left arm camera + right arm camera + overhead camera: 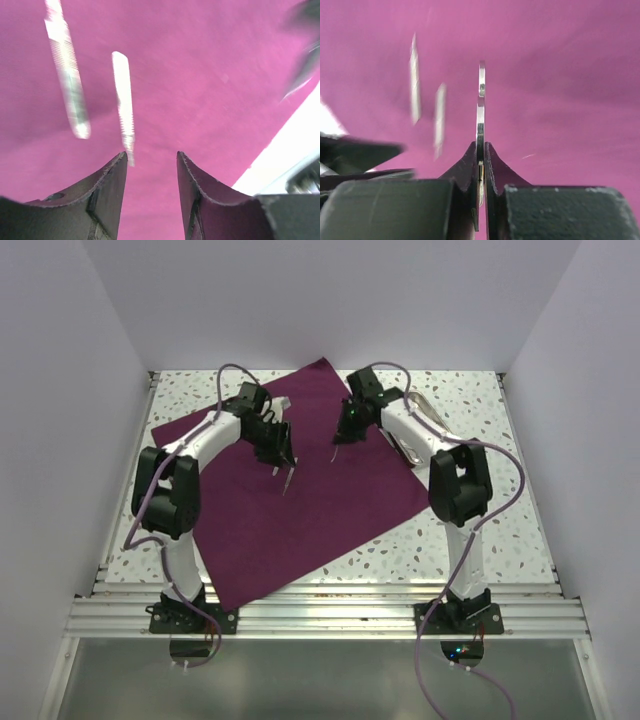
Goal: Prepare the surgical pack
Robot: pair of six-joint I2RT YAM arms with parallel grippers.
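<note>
The deep purple drape lies spread flat as a large sheet over the speckled table and fills both wrist views. My left gripper hovers over the drape's middle, open and empty. Two separate thin instruments show just beyond its fingertips, side by side; I cannot tell whether they rest on the cloth. My right gripper is shut on a thin flat metal instrument seen edge-on, held above the drape.
A shiny steel tray lies at the back right, partly hidden behind my right arm. White walls close the table on three sides. The drape's near corner hangs at the table's front edge.
</note>
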